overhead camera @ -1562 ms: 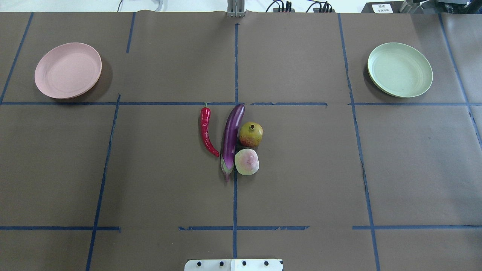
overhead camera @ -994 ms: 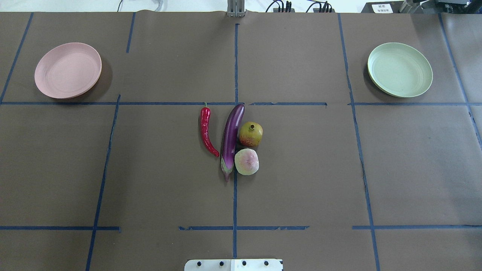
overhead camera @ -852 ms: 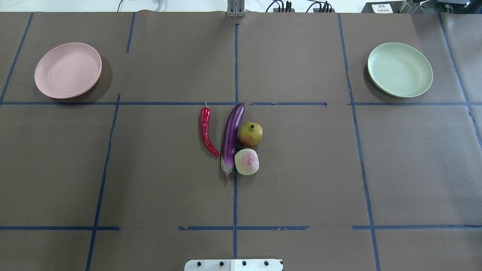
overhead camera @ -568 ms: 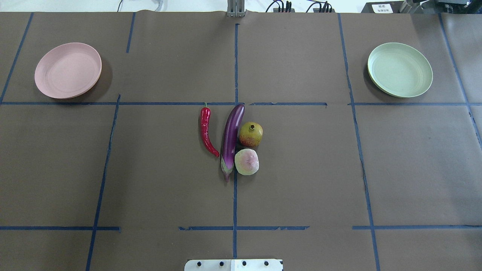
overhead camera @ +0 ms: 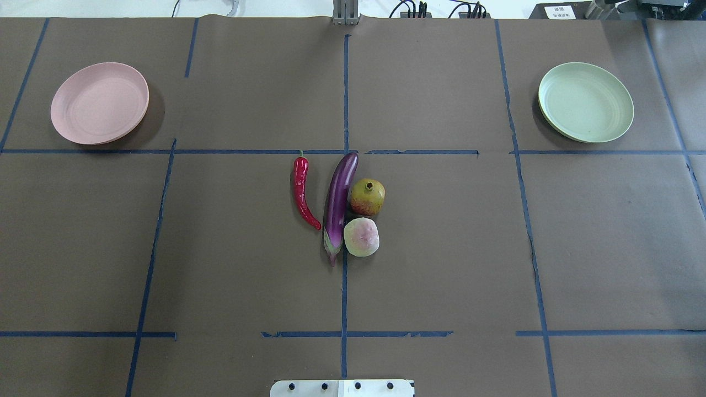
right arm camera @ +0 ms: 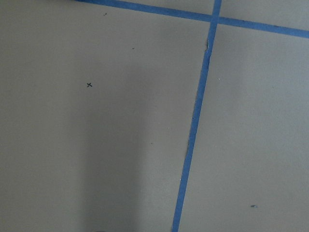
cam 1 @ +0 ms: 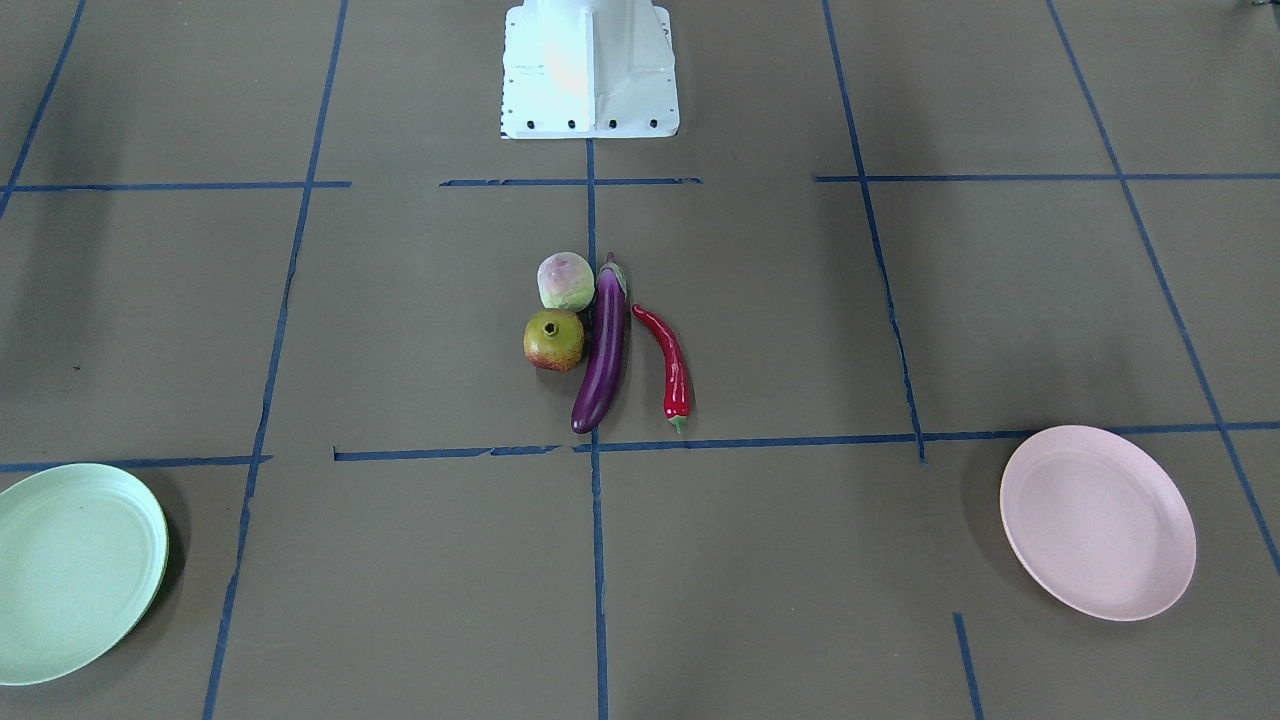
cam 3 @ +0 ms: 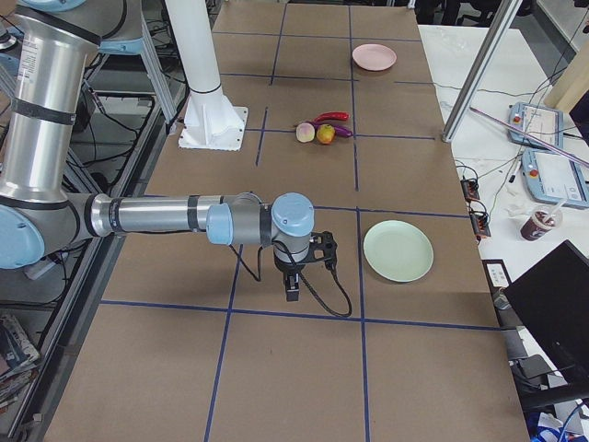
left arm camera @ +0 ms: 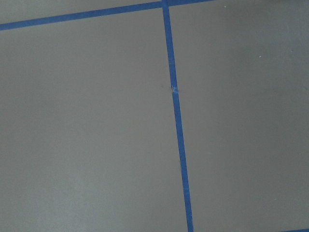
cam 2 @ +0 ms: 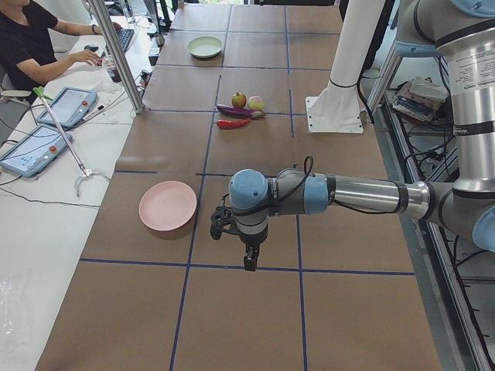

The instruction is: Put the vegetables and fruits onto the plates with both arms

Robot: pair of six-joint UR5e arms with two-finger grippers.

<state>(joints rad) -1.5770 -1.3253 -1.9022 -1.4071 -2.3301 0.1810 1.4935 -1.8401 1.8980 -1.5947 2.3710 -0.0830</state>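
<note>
Well, nothing on the table (overhead camera: 220,264) has moved in the last moments. The food lies in the same spot and both plates are bare, so the job has not really begun.

The left arm (cam 2: 363,193) hangs the left gripper (cam 2: 250,263) well above the table, and the right arm (cam 3: 156,216) does the same with the right gripper (cam 3: 293,291). Both grippers are open.

The pink plate (overhead camera: 99,103) is near the left gripper. The green plate (overhead camera: 586,102) is near the right gripper.

The food is well apart from both, in the middle between them. The eggplant (overhead camera: 339,201) lies against the yellow fruit (overhead camera: 368,197) and the pale fruit (overhead camera: 361,237), on its side toward the right gripper. The chili (overhead camera: 301,190) lies just beside it, toward the left gripper.
</note>
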